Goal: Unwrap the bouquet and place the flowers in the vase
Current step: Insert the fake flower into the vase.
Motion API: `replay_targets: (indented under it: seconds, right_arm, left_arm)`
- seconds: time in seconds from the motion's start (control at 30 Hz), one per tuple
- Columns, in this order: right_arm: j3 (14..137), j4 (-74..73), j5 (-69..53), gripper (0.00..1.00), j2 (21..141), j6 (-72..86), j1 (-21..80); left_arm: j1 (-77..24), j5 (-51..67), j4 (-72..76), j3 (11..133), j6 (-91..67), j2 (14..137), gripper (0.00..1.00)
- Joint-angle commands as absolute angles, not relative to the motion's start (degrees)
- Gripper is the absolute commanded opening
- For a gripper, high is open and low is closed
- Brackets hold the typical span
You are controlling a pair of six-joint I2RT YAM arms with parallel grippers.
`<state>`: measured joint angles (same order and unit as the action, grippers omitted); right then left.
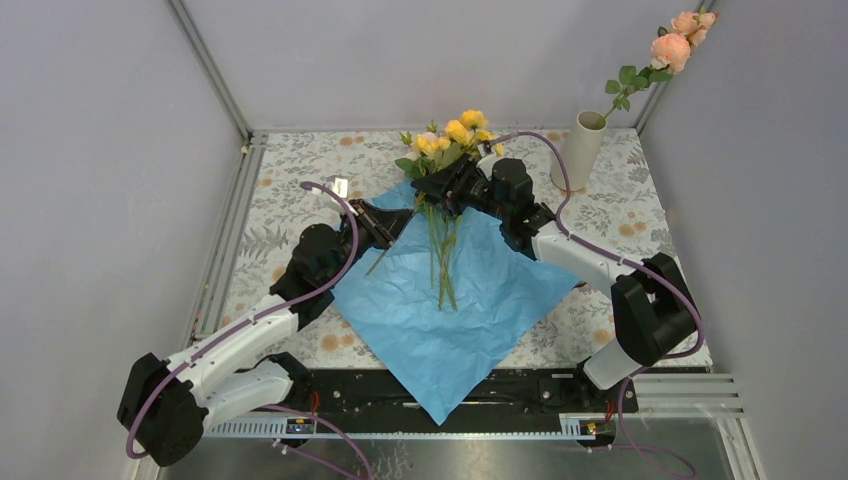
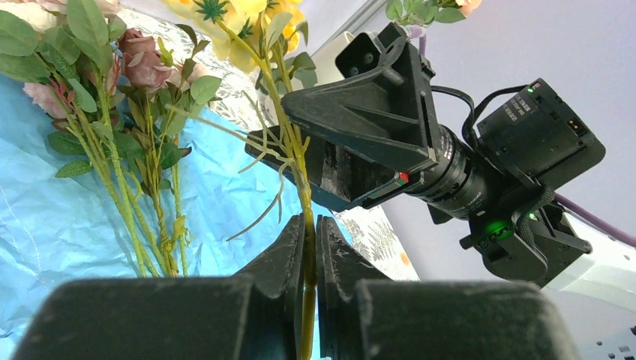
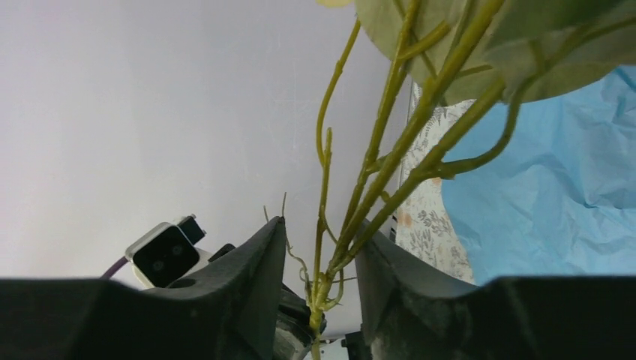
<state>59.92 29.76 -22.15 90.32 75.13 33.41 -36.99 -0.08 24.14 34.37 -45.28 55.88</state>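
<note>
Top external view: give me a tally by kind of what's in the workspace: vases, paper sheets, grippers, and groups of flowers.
Vase: 1
Blue paper sheet: 1
Grippers: 2 (left gripper, right gripper)
Flower groups: 2 (peach spray in the vase, loose bunch above the paper)
Total: 6

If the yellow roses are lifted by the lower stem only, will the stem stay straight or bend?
It would probably bend: the stem is thin and long, with full yellow blooms on top. It looks smooth, so it might slip inside the shut left tool, which pinches only a short part of it.
</note>
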Motion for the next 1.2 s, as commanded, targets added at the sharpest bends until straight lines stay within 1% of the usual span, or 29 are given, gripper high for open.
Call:
replay_targets:
  seconds: [0.0, 0.03, 0.13, 0.2, 0.23, 0.33, 0.37, 0.4, 0.43, 0.5, 0.57, 0.6, 0.63, 0.7, 0.77, 0.97, 1.1, 1.17]
  right_arm:
    - [62.40, 31.49, -22.26, 0.40, 89.71, 74.61, 34.19]
    - [62.48, 31.55, -22.10, 0.34, 89.52, 74.57, 34.19]
    - [62.54, 31.40, -21.49, 0.21, 88.85, 74.24, 34.19]
    - [62.14, 31.73, -20.96, 0.14, 88.09, 73.67, 34.21]
    - [61.83, 31.87, -20.45, 0.12, 87.49, 73.27, 34.26]
    - [60.63, 31.76, -19.10, 0.05, 85.39, 70.72, 34.27]
    - [60.42, 31.22, -18.58, 0.03, 84.59, 69.47, 34.28]
    - [60.16, 30.52, -18.02, 0.00, 83.68, 68.23, 34.26]
    - [59.87, 30.02, -17.44, 0.00, 82.76, 66.93, 34.27]
    - [59.24, 28.69, -16.07, 0.00, 80.47, 64.25, 34.27]
    - [58.54, 27.23, -14.73, 0.00, 77.96, 61.20, 34.28]
    - [58.39, 26.15, -14.00, 0.00, 76.29, 59.55, 34.28]
    - [58.24, 24.82, -13.23, 0.00, 75.05, 57.79, 34.26]
    - [58.14, 22.19, -11.56, 0.00, 72.50, 54.26, 34.27]
    - [58.25, 18.98, -9.61, 0.00, 69.93, 50.38, 34.21]
    - [58.84, 10.01, -3.62, 0.00, 63.27, 38.38, 34.25]
    - [59.89, 4.04, 0.33, 0.00, 59.47, 30.91, 34.29]
    - [60.59, 1.11, 2.94, 0.00, 58.03, 26.64, 34.24]
  left_arm:
    - [-37.00, 4.19, 28.79, 35.71, -44.15, 55.86, 0.00]
    - [-37.00, 4.65, 28.48, 35.86, -43.94, 56.08, 0.00]
    - [-37.00, 6.77, 26.84, 36.82, -43.04, 56.83, 0.00]
    - [-37.00, 7.13, 25.96, 37.09, -42.89, 56.75, 0.00]
    - [-37.00, 7.19, 25.48, 37.23, -42.78, 56.59, 0.00]
    - [-37.00, 7.25, 23.30, 37.90, -41.90, 55.82, 0.10]
    - [-37.00, 7.26, 21.87, 38.39, -41.22, 55.54, 0.15]
    - [-37.00, 7.11, 20.83, 38.68, -40.69, 55.14, 0.22]
    - [-37.00, 6.93, 19.64, 38.95, -40.35, 54.73, 0.30]
    - [-37.00, 6.10, 16.59, 39.73, -39.32, 53.55, 0.52]
    - [-36.92, 4.51, 12.34, 40.82, -38.47, 52.29, 0.76]
    - [-36.87, 4.30, 10.56, 41.28, -37.89, 51.66, 0.83]
    - [-36.79, 4.27, 8.96, 41.76, -37.33, 50.77, 0.88]
    - [-36.61, 4.94, 5.83, 42.86, -36.35, 49.30, 0.95]
    - [-36.46, 6.42, 2.45, 44.43, -35.24, 48.29, 0.99]
    - [-34.25, 10.87, -17.19, 55.42, -32.98, 50.21, 0.99]
    - [-30.31, 15.10, -23.10, 58.97, -30.27, 50.46, 0.99]
    - [-28.19, 14.45, -26.23, 60.68, -27.19, 50.38, 0.99]
